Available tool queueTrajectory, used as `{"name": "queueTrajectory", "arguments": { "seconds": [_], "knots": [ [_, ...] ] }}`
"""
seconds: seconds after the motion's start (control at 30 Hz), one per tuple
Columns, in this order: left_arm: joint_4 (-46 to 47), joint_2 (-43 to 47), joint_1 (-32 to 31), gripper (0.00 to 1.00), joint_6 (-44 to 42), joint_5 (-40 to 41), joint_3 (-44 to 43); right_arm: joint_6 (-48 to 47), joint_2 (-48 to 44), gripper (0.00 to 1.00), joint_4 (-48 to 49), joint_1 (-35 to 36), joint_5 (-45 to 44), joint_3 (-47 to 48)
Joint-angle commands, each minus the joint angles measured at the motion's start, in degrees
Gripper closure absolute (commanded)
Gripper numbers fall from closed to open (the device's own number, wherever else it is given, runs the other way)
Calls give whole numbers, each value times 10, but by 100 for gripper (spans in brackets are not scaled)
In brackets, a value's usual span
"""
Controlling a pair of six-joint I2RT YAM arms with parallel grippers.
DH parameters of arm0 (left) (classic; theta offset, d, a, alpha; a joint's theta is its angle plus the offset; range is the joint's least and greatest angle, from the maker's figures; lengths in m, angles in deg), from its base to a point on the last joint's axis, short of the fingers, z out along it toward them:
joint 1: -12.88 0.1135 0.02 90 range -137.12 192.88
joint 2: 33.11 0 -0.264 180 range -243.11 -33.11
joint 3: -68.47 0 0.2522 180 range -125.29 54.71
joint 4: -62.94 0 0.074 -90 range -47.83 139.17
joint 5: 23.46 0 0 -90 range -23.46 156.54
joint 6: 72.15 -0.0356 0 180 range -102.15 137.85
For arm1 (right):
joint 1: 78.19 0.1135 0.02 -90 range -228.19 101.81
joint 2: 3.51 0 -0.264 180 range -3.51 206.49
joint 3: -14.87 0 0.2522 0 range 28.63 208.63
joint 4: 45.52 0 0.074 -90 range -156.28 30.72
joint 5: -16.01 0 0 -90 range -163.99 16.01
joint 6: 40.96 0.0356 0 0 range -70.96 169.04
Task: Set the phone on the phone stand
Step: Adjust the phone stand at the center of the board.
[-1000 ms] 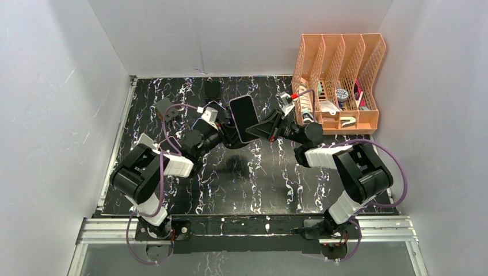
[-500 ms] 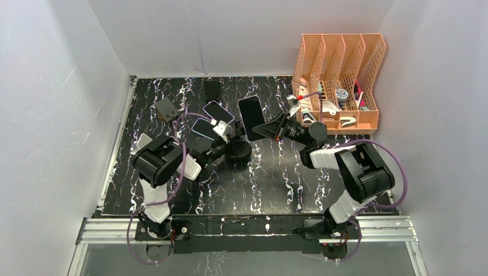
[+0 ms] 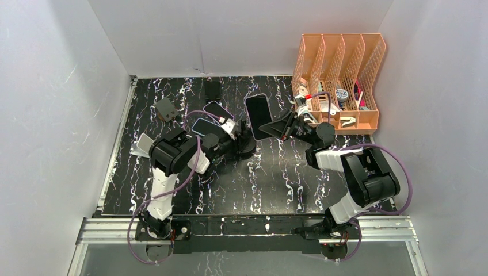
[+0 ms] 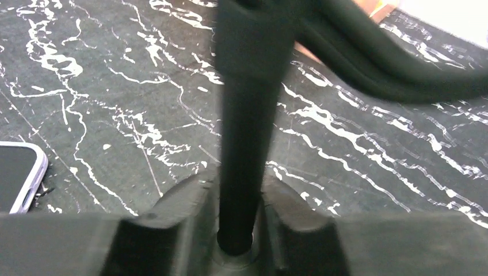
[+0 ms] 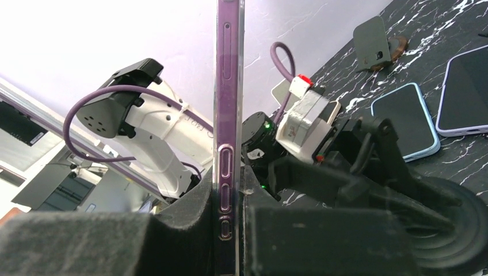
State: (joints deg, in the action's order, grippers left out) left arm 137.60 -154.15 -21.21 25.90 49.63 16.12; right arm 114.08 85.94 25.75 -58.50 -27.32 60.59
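My right gripper (image 3: 276, 127) is shut on the dark phone with a purple rim (image 3: 257, 117), holding it on edge above the table, just right of the black phone stand (image 3: 242, 146). In the right wrist view the phone (image 5: 229, 103) stands edge-on between my fingers, with the stand's round base (image 5: 454, 230) to its right. My left gripper (image 3: 232, 138) is opening around the stand's upright post (image 4: 241, 144), low near the table.
Two more phones (image 3: 218, 109) (image 3: 202, 126) lie flat left of the stand. Small dark stands (image 3: 212, 89) (image 3: 167, 108) sit at the back and a white piece (image 3: 141, 145) lies at the left. An orange file rack (image 3: 339, 80) stands at the back right.
My right gripper has carried the phone a little to the right. My left arm has folded in toward the middle, its gripper coming down low at the stand.
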Motion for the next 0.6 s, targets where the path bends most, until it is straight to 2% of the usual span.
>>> {"name": "queueTrajectory", "arguments": {
  "seconds": [0.0,0.07,0.2,0.23,0.27,0.3,0.37,0.4,0.47,0.53,0.57],
  "knots": [
    [142,-18,9,61,36,12,-13,6,-27,99,193,-10,24,-5],
    [142,-11,15,47,48,23,2,7,-35,99,193,-17,38,-9],
    [142,46,25,33,54,45,56,11,-54,99,184,-27,68,-11],
    [142,72,28,18,56,48,72,8,-60,99,175,-27,77,-9],
    [141,90,31,7,62,49,87,3,-66,99,163,-27,88,-7],
    [141,126,33,2,70,52,105,-3,-80,99,148,-27,97,-5],
    [141,191,35,2,80,60,149,-32,-112,99,92,-27,108,-3],
    [140,226,36,2,87,71,171,-63,-138,99,48,-27,109,0],
    [125,310,39,2,102,99,207,-161,-205,99,-109,-27,89,9],
    [58,405,40,2,132,129,221,-287,-280,99,-379,-20,2,47],
    [-2,452,40,2,150,145,213,-343,-312,99,-470,-10,-61,65]
  ]
}}
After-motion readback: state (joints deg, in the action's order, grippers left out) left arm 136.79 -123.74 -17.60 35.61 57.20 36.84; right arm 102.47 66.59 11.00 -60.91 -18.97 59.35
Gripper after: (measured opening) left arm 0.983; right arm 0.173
